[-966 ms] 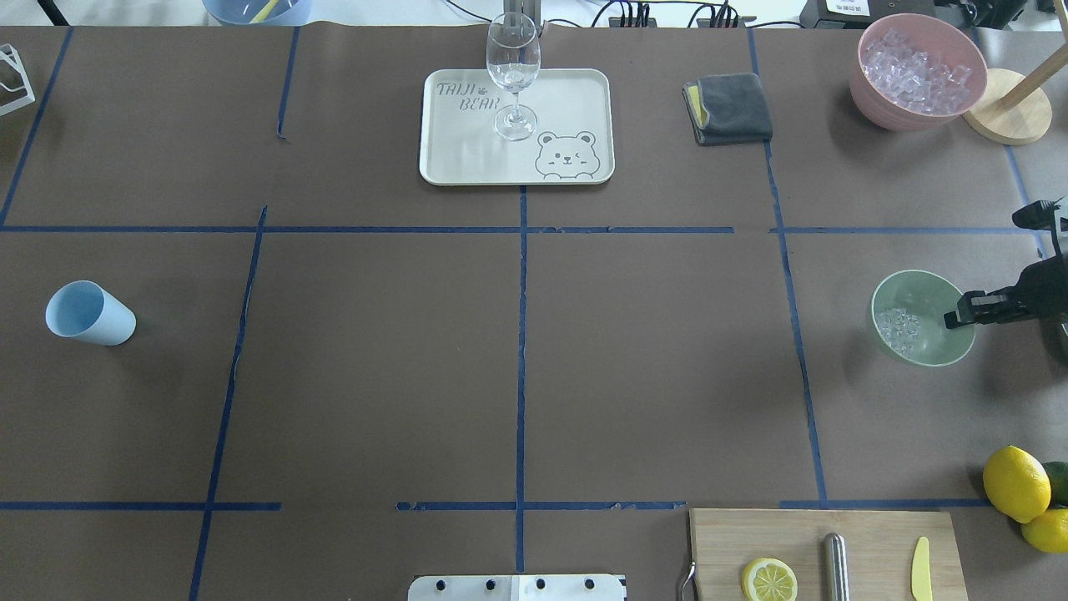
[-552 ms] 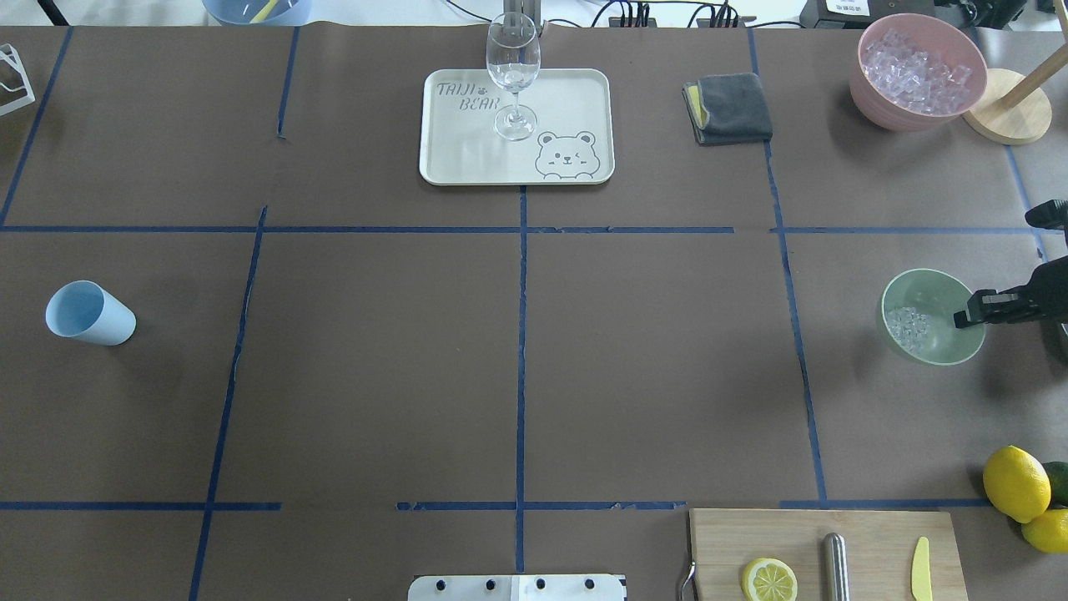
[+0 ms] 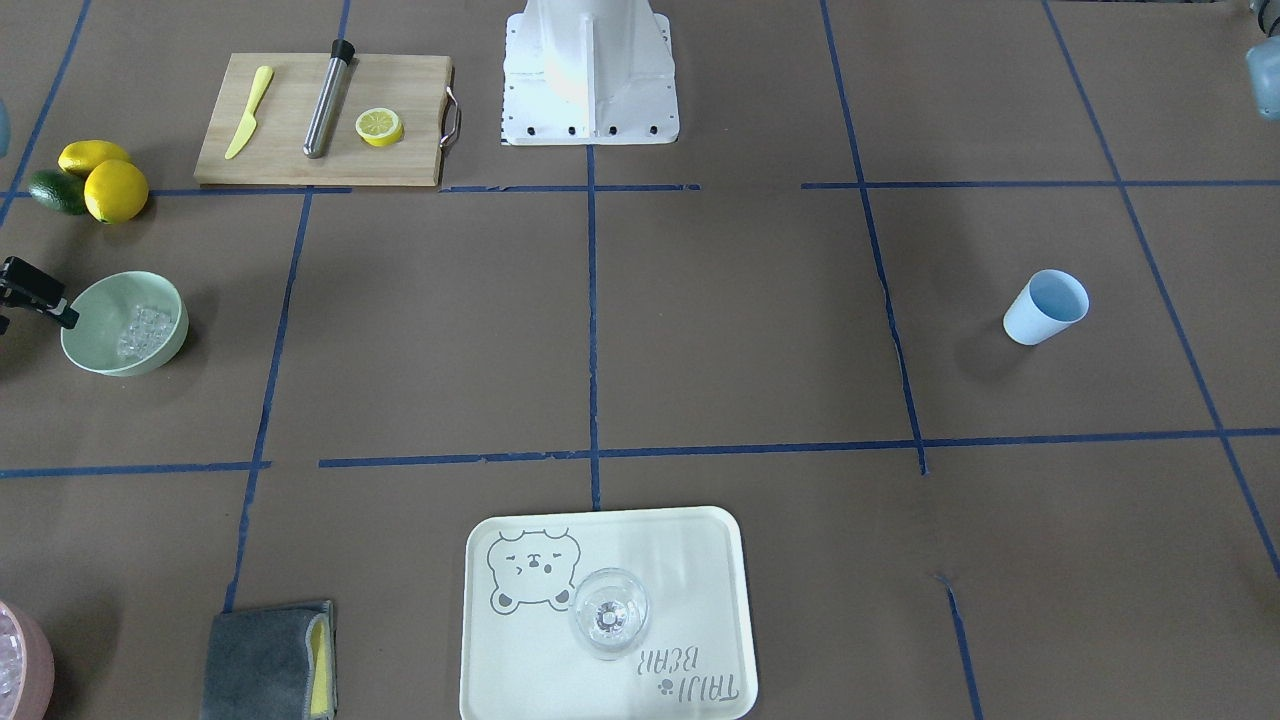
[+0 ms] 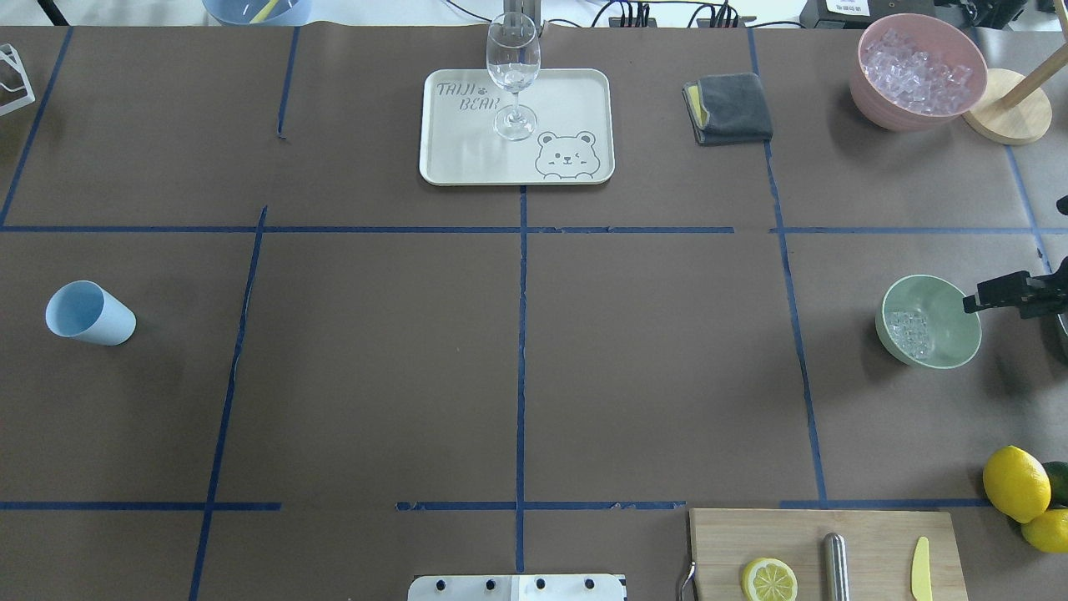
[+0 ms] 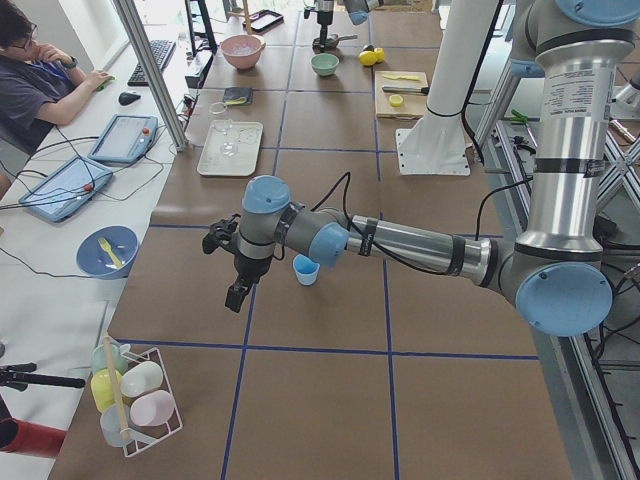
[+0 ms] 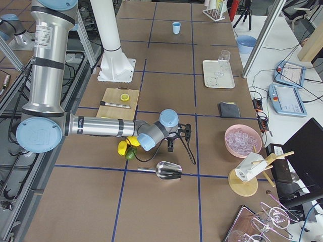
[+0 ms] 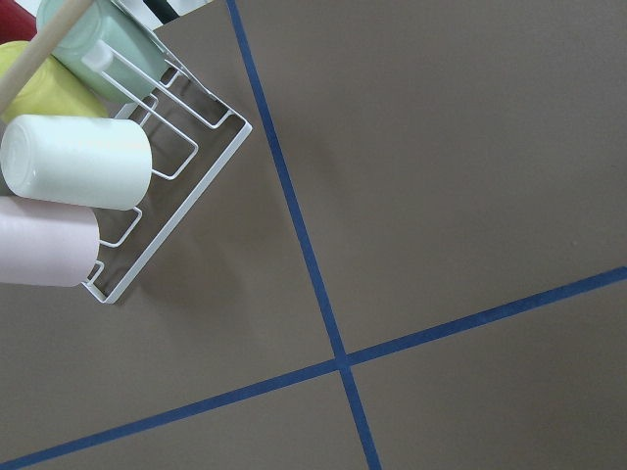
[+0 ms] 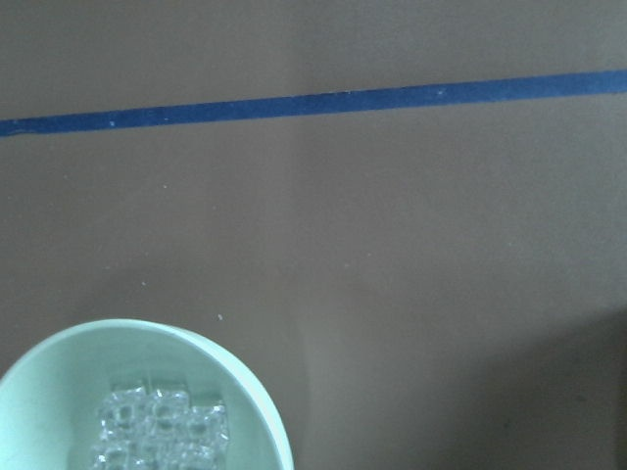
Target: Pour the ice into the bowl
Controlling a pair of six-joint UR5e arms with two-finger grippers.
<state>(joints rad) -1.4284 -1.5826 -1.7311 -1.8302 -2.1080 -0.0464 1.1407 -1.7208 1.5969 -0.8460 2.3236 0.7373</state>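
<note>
The mint-green bowl (image 4: 951, 334) (image 3: 95, 350) stands level on the table at my right, with the ice (image 4: 909, 332) (image 3: 142, 330) heaped against one side of its floor. The right wrist view shows the bowl (image 8: 59, 392) and the ice (image 8: 157, 431) at its lower left. My right gripper (image 4: 974, 302) (image 3: 62, 312) hovers open at the bowl's outer rim and holds nothing. The left gripper (image 5: 236, 296) hangs above the table beside the light blue cup (image 4: 88, 313) (image 5: 305, 270); it is open.
A pink bowl of clear cubes (image 4: 918, 71) and a wooden stand (image 4: 1005, 104) sit at the far right. A tray (image 4: 567, 100) carries a wine glass (image 4: 513, 75). Also here: a grey cloth (image 4: 730, 108), lemons (image 4: 1016, 482), a cutting board (image 4: 876, 534), a metal scoop (image 6: 169, 170) and a cup rack (image 7: 147, 196).
The right gripper drew back to the right, off the bowl's rim. The bowl went from tilted to level, shifting slightly right, and the ice stayed inside.
</note>
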